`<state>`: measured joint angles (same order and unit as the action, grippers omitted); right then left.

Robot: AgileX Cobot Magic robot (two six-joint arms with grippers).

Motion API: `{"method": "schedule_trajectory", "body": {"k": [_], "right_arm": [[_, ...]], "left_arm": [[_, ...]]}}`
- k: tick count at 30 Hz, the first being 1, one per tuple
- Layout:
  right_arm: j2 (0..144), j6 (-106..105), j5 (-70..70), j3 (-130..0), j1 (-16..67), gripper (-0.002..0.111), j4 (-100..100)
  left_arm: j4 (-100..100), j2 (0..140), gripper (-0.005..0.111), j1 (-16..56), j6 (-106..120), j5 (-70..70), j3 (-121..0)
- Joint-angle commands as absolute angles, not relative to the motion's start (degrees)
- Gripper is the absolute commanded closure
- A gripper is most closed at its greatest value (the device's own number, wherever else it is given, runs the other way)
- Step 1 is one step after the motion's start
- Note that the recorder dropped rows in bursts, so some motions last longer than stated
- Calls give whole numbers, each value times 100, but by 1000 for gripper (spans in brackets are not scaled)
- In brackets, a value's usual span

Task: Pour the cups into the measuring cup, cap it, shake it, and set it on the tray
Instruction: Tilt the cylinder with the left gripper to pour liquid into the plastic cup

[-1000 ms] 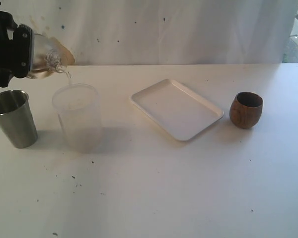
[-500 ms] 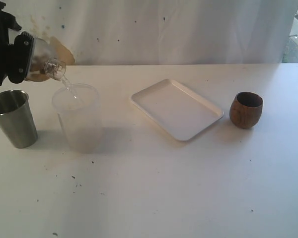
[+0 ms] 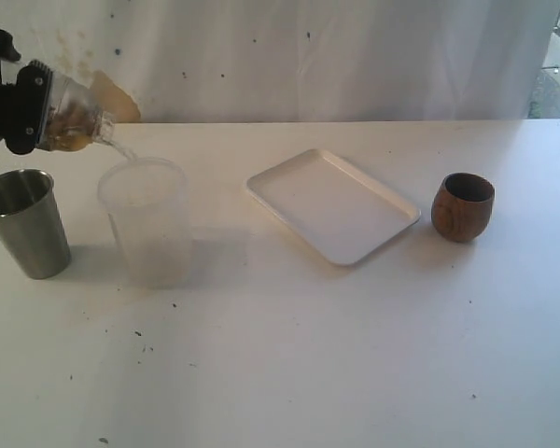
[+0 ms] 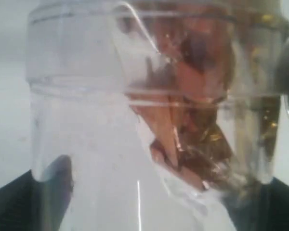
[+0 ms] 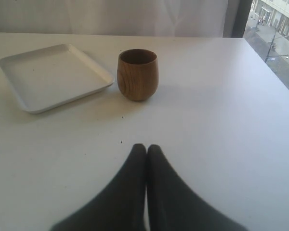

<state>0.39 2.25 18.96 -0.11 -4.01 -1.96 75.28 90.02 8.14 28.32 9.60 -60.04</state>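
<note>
**Left hand tips clear cup over frosted plastic cup**

The left hand grips the tilted clear cup. A thin stream falls into the frosted plastic cup just below it. The right hand is pinched closed and empty. The wooden cup and the tray sit ahead of it on the worktop.

Steel tumbler far left, plastic cup just right, held vessel above between them, tray centre, wooden cup right
</note>
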Motion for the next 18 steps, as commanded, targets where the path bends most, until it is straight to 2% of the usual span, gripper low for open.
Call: {"method": "schedule_trajectory", "body": {"k": [1, 4, 9, 12, 15, 18], "right_arm": [[0, 218, 1844, 0, -372, 108, -213], [0, 218, 1844, 0, -372, 108, -213], [0, 218, 1844, 0, -372, 108, -213], [0, 218, 1844, 0, -372, 108, -213], [0, 218, 1844, 0, -372, 108, -213], [0, 218, 1844, 0, -372, 108, -213]], "left_arm": [[7497, 8826, 107, 824, 2586, 42, -6092], [6956, 8483, 107, 809, 1394, -1533, -5983], [6905, 8360, 107, 573, -133, -2350, -5690], [6689, 8347, 107, 228, -912, -3527, -5319], [5648, 8347, 107, 15, -877, -4542, -5036], [5466, 8339, 107, -45, -692, -4588, -4976]]}}
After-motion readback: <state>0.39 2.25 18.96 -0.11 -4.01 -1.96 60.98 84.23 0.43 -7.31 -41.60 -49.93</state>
